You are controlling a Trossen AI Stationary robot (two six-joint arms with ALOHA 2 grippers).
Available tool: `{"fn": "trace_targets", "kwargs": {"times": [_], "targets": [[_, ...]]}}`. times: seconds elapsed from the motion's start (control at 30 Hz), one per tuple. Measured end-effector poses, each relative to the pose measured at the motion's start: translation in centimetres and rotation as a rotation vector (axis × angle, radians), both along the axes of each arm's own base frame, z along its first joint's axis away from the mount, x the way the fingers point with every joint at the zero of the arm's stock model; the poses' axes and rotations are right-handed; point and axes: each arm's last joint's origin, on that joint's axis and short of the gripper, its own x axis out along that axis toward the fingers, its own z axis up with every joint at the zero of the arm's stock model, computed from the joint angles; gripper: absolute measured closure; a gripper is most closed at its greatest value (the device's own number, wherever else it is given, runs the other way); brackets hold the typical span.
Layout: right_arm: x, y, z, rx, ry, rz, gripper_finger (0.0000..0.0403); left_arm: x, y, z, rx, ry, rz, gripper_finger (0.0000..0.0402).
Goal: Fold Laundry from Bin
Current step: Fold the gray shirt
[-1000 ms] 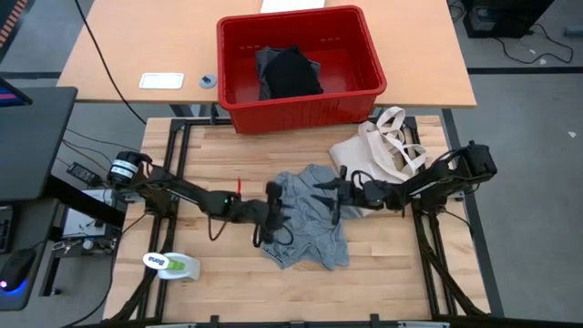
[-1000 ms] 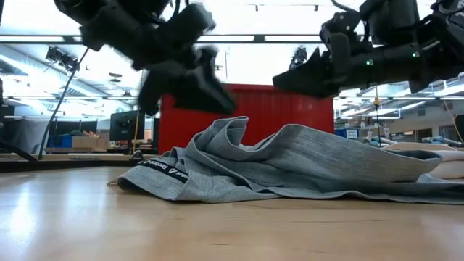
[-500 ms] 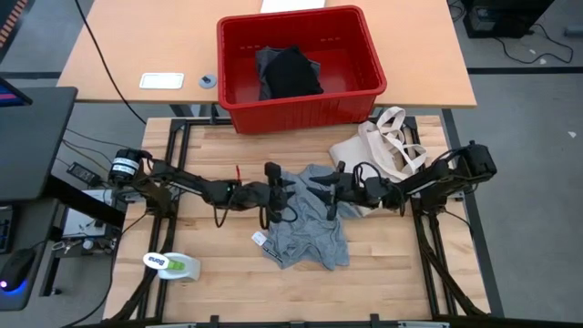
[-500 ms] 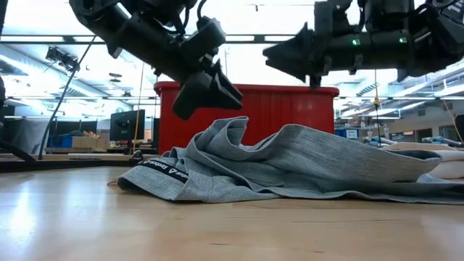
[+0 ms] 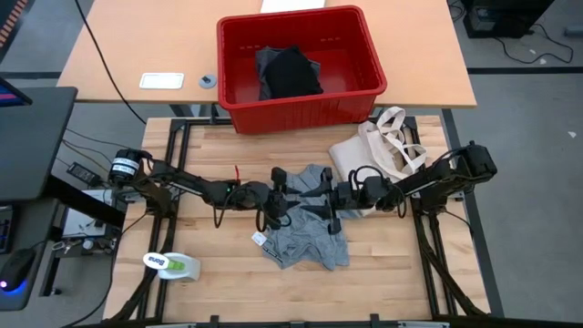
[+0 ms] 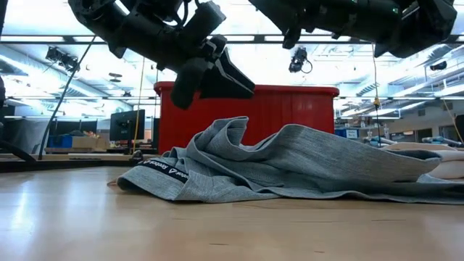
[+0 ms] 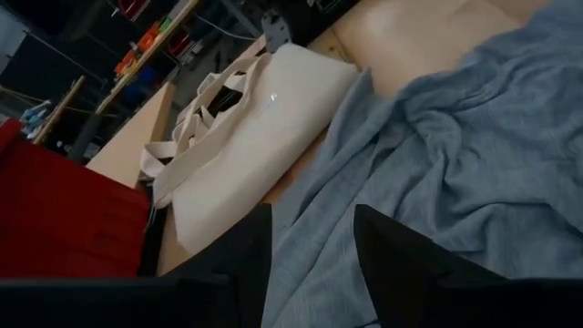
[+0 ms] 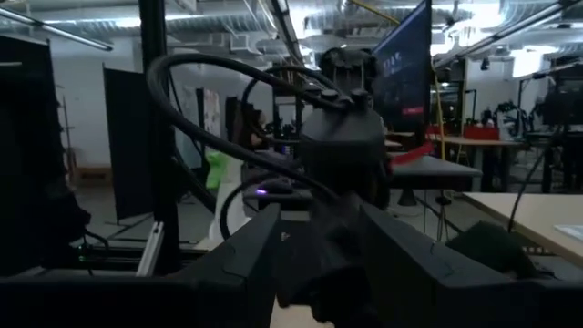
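The light grey T-shirt (image 5: 305, 239) (image 6: 290, 167) (image 7: 455, 137) lies crumpled in the middle of the wooden table, resting on its underside with raised folds. My left gripper (image 5: 284, 196) (image 6: 214, 83) (image 7: 310, 219) hangs open above the shirt's left part, pointing toward the table's right. My right gripper (image 5: 321, 205) (image 6: 286, 18) (image 8: 319, 219) is open and higher up over the shirt's right part, facing the left arm. Neither gripper touches the shirt. The red bin (image 5: 301, 114) (image 6: 283, 109) stands beyond the far edge with a black garment (image 5: 291, 73) inside.
A cream tote bag (image 5: 378, 146) (image 7: 255, 118) lies at the table's far right, touching the shirt's edge. A green and white bottle (image 5: 171, 264) lies near the front left corner. The bin's table also holds a white flat object (image 5: 161, 80).
My right gripper has risen well above the shirt and tipped its fingers upward. My left gripper has moved toward the table's far edge, risen a little and turned. The shirt has stayed as it lay.
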Motion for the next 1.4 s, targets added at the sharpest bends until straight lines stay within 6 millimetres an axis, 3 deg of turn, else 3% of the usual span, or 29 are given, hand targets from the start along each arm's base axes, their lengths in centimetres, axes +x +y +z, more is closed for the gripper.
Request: {"fn": "trace_targets", "kwargs": {"times": [0.7, 0.9, 1.0, 1.1, 1.23, 1.4], "targets": [[0.1, -0.2, -0.1, 0.013, 0.021, -0.044, 0.0247, 0.0, 0.6, 0.0, -0.004, 0.000, 0.019, 0.0237], [0.3, -0.9, -1.9, 0.089, 0.206, -0.295, 0.0247, 0.0, 1.2, -0.1, -0.003, 0.005, 0.038, 0.0237], [-0.1, -0.9, -2.6, 0.050, 0.343, -0.307, 0.0247, 0.0, 2.4, -0.2, -0.002, 0.021, 0.074, 0.0237], [-1.3, -1.0, -2.0, 0.003, 0.447, -0.299, 0.0247, -0.1, 3.9, -0.3, 0.010, 0.029, 0.151, 0.0237], [-3.6, -1.7, 0.2, -0.068, 0.490, -0.346, 0.0247, -0.3, 5.9, -0.4, -0.073, 0.012, 0.259, 0.0237], [-6.1, -3.4, 2.4, -0.100, 0.501, -0.348, 0.0247, -0.7, 6.7, -1.4, -0.202, 0.103, 0.156, 0.0237]]}}
